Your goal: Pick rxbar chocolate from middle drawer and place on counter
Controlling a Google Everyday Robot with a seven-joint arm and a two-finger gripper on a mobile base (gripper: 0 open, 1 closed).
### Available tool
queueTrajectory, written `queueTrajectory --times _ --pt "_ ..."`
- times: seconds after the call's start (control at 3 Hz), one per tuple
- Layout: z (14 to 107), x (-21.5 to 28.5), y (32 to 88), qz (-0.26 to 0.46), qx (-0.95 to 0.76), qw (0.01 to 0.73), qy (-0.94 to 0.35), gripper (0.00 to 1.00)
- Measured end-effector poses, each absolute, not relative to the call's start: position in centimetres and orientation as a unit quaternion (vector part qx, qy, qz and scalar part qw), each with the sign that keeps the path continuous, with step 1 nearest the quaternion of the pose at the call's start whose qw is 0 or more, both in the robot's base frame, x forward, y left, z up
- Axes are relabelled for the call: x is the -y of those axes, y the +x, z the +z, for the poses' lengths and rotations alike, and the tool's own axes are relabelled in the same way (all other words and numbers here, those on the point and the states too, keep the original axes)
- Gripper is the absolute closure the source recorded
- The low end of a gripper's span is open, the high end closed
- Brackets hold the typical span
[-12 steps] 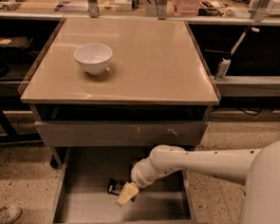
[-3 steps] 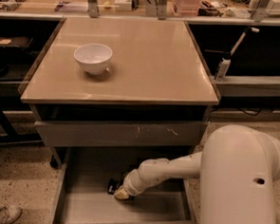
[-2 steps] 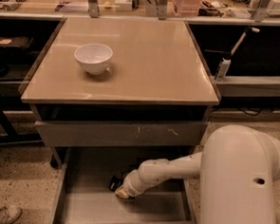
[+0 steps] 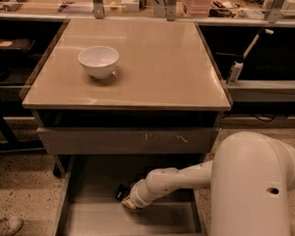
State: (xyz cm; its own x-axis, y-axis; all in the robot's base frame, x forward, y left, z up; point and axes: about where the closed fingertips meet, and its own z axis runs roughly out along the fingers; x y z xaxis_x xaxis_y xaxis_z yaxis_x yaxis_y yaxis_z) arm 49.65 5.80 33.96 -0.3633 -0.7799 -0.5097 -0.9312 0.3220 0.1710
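Camera view: the gripper reaches low into the open middle drawer at lower centre, since the rxbar chocolate lies on its floor, a dark corner showing just left of the tip; whether it is gripped I cannot tell; the desk (a white bowl stands upper left) seems to offer bare surface for the placing

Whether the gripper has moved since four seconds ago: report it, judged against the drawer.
Yes. The gripper has moved down to the floor of the drawer, ending closer to the black bar.
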Motion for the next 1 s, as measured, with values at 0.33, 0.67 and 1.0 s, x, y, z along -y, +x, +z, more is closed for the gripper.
queueTrajectory --times 0.33,0.67,1.0 --pt "34.86 -5.94 49.8 0.223 -0.795 0.17 -0.538 1.0" --pt "35.46 -6.02 49.9 0.223 -0.795 0.17 -0.538 1.0" --pt "35.67 -6.04 49.92 0.223 -0.795 0.17 -0.538 1.0"
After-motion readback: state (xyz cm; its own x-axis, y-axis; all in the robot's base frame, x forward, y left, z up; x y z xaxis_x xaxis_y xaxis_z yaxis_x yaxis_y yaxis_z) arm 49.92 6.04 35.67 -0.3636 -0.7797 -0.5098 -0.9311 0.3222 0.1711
